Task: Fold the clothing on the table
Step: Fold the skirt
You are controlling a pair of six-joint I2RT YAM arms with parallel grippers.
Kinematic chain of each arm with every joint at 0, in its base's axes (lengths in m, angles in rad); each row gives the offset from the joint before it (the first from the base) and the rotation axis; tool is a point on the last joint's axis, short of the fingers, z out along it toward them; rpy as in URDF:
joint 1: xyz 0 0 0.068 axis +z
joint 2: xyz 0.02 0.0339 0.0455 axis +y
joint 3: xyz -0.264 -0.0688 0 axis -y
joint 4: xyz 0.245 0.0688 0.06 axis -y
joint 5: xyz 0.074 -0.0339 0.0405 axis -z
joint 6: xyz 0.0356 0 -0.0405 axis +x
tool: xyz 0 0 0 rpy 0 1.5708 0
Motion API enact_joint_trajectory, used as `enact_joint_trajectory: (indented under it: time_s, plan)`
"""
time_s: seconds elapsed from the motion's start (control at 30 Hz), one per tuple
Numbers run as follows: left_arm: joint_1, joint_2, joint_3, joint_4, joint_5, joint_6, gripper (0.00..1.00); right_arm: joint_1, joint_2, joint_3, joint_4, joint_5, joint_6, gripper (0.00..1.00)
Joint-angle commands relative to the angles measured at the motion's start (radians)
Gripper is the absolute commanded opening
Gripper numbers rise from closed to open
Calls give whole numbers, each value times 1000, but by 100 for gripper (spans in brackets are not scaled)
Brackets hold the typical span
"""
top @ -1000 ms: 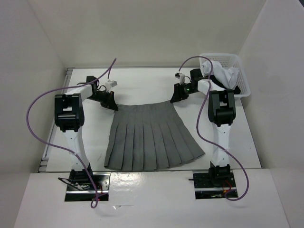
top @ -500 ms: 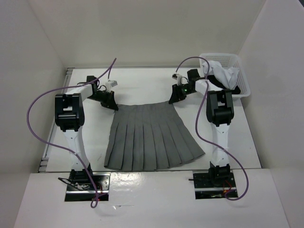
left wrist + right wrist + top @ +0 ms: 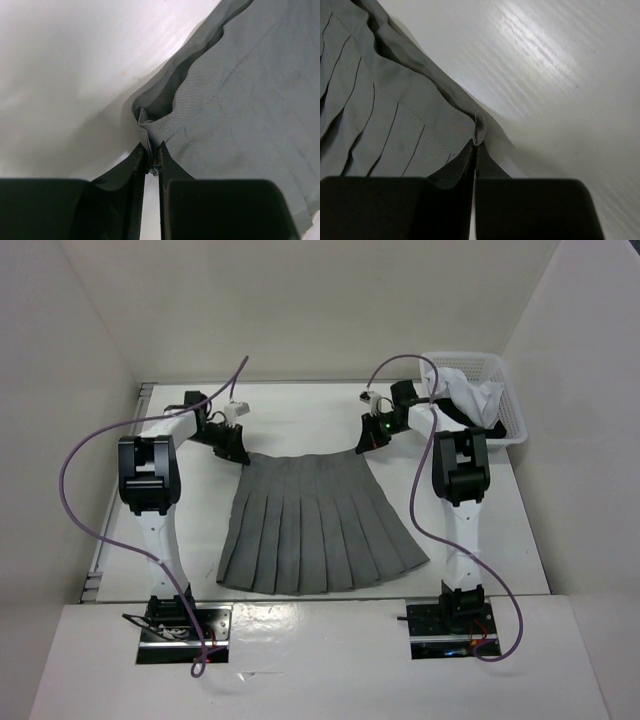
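The large flat white rectangular table (image 3: 300,405) carries the dark grey pleated fabric skirt (image 3: 315,525) at its centre. The skirt is spread flat, waistband far, hem near, pleats fanning outward. The left gripper (image 3: 151,150) pinches the waistband's left corner. The right gripper (image 3: 475,145) is clamped on its right corner.

A dark grey pleated skirt (image 3: 315,530) is spread flat on the white worktop (image 3: 300,420), with the waistband at the far side and the hem fanned nearer. Both waistband corners are pinched into small folds.
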Motion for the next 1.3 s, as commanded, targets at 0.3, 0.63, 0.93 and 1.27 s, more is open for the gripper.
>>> enact_joint_trajectory:
  time_s: [0.3,0.63,0.93,1.27]
  plan:
    - [-14,-90,228,-24,-20,13,0,55,-178,120,-6,178,10,0]
    - [-14,-144,318,-24,-65,-5,0,55,-249,161,12,269,19,0]
    - [-3,-221,329,-15,-74,4,0,55,-339,118,42,290,19,0]
    - [6,-366,141,-59,-42,107,0,66,-496,-13,32,290,5,0]
